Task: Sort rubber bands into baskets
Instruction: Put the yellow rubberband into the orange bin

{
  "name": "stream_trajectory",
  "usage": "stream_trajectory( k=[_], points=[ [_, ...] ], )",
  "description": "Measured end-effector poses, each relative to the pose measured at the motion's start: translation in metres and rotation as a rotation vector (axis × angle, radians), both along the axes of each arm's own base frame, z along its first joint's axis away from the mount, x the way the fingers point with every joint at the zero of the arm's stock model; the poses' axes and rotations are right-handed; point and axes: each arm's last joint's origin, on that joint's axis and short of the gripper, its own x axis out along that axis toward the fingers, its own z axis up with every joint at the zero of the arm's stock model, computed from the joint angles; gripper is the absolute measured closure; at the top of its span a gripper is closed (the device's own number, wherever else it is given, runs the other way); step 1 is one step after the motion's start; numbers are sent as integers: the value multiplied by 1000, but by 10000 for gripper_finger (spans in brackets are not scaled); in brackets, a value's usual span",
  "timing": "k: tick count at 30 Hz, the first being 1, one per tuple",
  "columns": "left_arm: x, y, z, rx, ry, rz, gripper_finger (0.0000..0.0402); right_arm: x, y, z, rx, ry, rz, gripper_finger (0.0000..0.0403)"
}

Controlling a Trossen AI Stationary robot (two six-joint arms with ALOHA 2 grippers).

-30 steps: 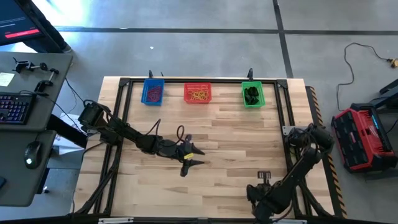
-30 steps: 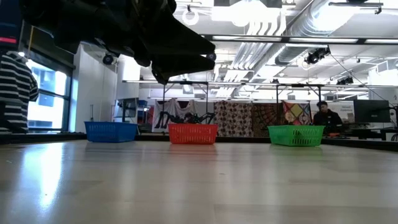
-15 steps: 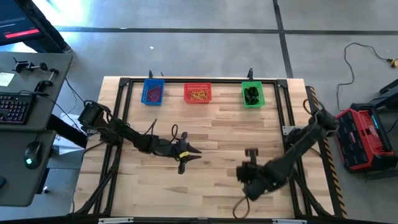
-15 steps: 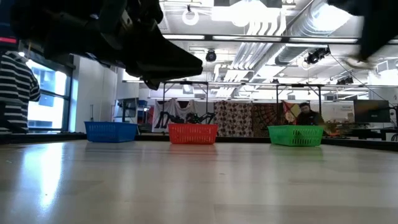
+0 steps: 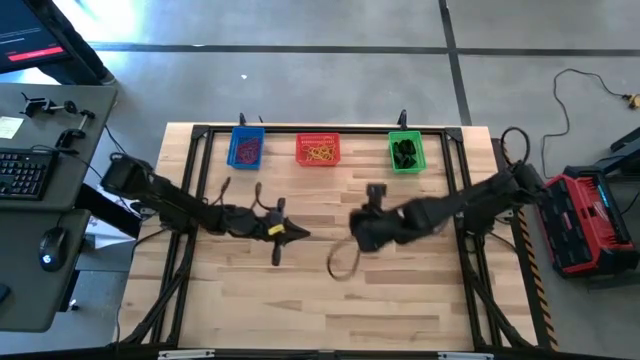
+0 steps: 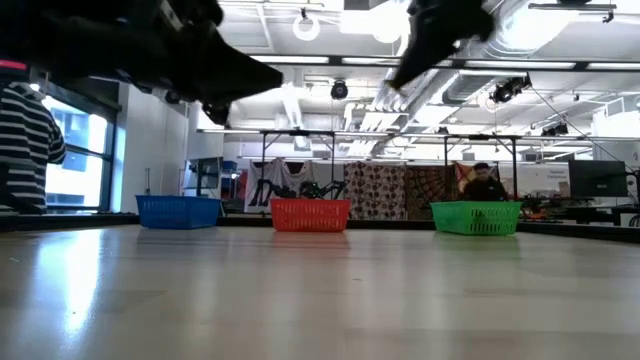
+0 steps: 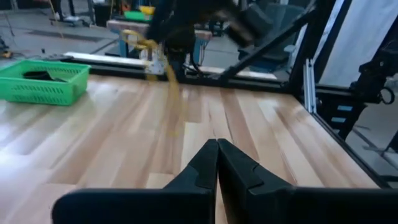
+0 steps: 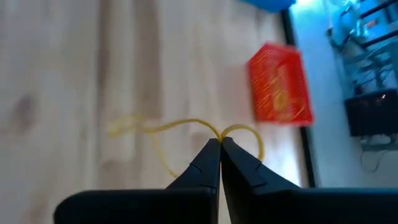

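Along the table's far edge, 3 baskets: blue basket (image 5: 246, 148), red basket (image 5: 318, 150), green basket (image 5: 406, 151), each already holding bands. Left gripper (image 5: 283, 234), about half open a second ago, is now clenched on nothing, mid-table. Right gripper (image 5: 352, 232) has swung in from the near corner, pinching a yellow rubber band (image 8: 186, 134) that dangles over the centre; delivery likely comes next, probably to the red basket.

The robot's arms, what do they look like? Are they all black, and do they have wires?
Mostly, yes. Both arms are dark, almost black, built from thick rounded segments joined at knuckle-like joints. The left gripper has a small yellow patch beside it, and thin dark cables loop off that arm. The right gripper ends in two smooth black fingers that taper to narrow tips.
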Motion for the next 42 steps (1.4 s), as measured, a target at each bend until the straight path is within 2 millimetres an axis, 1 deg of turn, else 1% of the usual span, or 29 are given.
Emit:
stream_trajectory(
  k=[2, 6, 10, 13, 15, 18, 24, 29, 33, 38, 42],
  points=[
    [-9, 3, 3, -3, -17, 7, 401, 11, -18, 3, -17, -32, 7, 403],
    [-27, 9, 1, -12, -23, 31, 401, 29, -56, 11, -50, -105, 11, 403],
    [-40, 12, -4, -21, -13, 38, 401, 39, -95, 18, -28, -182, 15, 403],
    [-45, 13, -7, -29, -6, 47, 401, 44, -121, 20, -23, -225, 7, 403],
    [-46, 14, -9, -21, 3, 58, 401, 48, -137, 18, -13, -252, 7, 403],
    [-48, 15, -11, -10, 9, 65, 401, 55, -159, 11, 1, -279, 5, 403],
    [-48, 17, -12, 8, 10, 65, 401, 66, -199, -15, 33, -291, -36, 403],
    [-46, 23, -13, 27, 21, 86, 401, 71, -226, -36, 98, -303, -100, 403],
    [-45, 31, -13, 38, 27, 81, 401, 77, -241, -49, 142, -292, -146, 403],
    [-44, 41, -15, 36, 50, 85, 401, 86, -255, -57, 170, -241, -183, 403],
    [-44, 44, -16, 36, 57, 86, 401, 91, -266, -60, 214, -221, -217, 403]
  ],
)
